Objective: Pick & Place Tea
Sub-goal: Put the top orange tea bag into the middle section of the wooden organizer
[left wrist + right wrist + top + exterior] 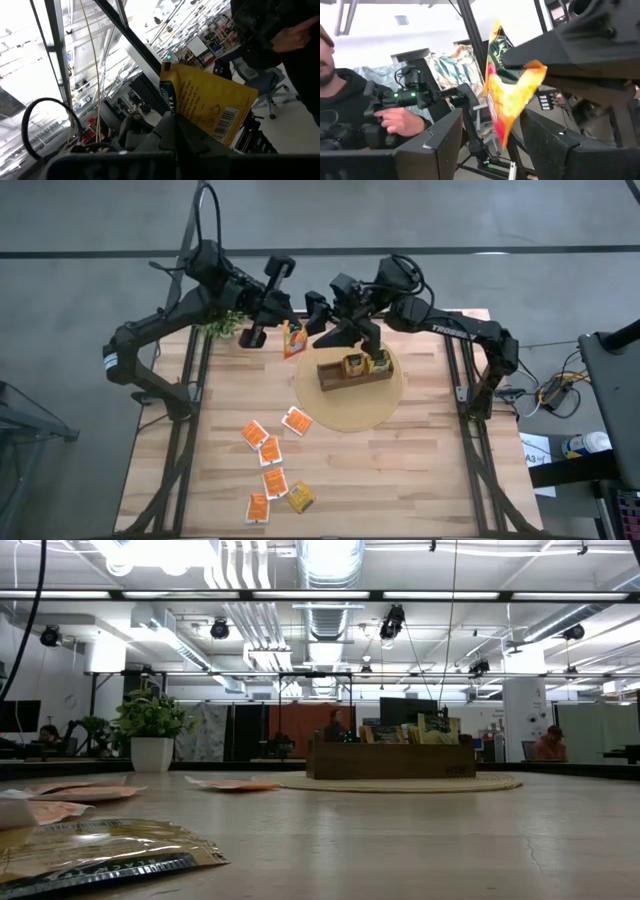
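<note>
My left gripper (284, 330) is shut on a yellow-and-orange tea sachet (293, 340), high over the table's far part, just left of the box. In the left wrist view the sachet (210, 107) sticks out past the fingers. My right gripper (322, 320) is open close beside it; in the right wrist view (492, 122) its fingers stand on either side of the sachet's free end (502, 135) without touching. Several orange sachets (270, 452) and a yellow one (300, 497) lie flat on the table's near left. Neither gripper shows in the low view. My left gripper pinches the sachet between its two fingers at one end (172, 114), by the dark-labelled edge. The sachet is lifted clear of the table. In the right wrist view it hangs out from the left fingers (560, 47), crumpled where they grip (525, 70).
A brown wooden box (352, 372) holding sachets stands on a round woven mat (350, 410), and shows in the low view (390, 758). A potted plant (225, 325) sits at the far left. A person (350, 100) holding a device stands beyond the table.
</note>
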Action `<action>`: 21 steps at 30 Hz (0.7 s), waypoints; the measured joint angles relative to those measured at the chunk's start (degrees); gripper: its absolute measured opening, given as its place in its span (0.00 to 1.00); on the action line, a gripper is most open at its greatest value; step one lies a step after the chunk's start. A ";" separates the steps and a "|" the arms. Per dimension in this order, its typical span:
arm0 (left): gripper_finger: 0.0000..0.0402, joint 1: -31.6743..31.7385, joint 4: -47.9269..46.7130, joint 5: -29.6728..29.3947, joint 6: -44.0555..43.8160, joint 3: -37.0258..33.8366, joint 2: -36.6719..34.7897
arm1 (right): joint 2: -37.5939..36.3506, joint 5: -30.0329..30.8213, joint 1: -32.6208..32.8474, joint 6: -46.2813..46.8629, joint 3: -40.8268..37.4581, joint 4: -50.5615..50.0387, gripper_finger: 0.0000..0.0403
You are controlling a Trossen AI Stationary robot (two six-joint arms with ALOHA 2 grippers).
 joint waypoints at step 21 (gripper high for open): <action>0.00 -0.02 -2.10 -1.81 1.36 0.00 1.15 | 0.26 0.00 0.73 0.48 -0.02 0.76 0.32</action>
